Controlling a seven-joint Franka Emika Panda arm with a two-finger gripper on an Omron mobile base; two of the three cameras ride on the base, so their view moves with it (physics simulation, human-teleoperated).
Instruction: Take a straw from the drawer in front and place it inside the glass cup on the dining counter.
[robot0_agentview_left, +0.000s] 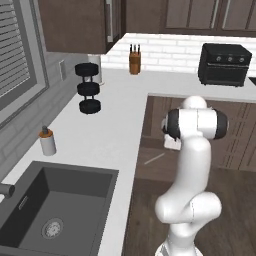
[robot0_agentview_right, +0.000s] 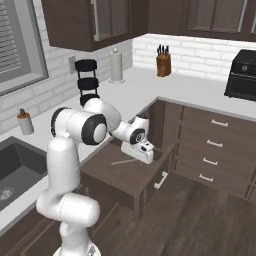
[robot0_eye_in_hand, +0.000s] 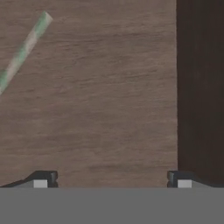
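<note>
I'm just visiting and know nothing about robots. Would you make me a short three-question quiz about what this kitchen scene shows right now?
1. True or false: the drawer stands pulled out.
2. Where does the straw lie? A) in the sink B) on the drawer's floor C) between the gripper's fingers
3. Fill in: the gripper hangs over the drawer with its jaws ____.

Key:
1. True. The wood floor of the drawer is exposed below the counter edge.
2. B. The straw lies flat and untouched; in the hand view it sits off to the upper left, away from the fingertips.
3. Open, holding nothing.
</note>
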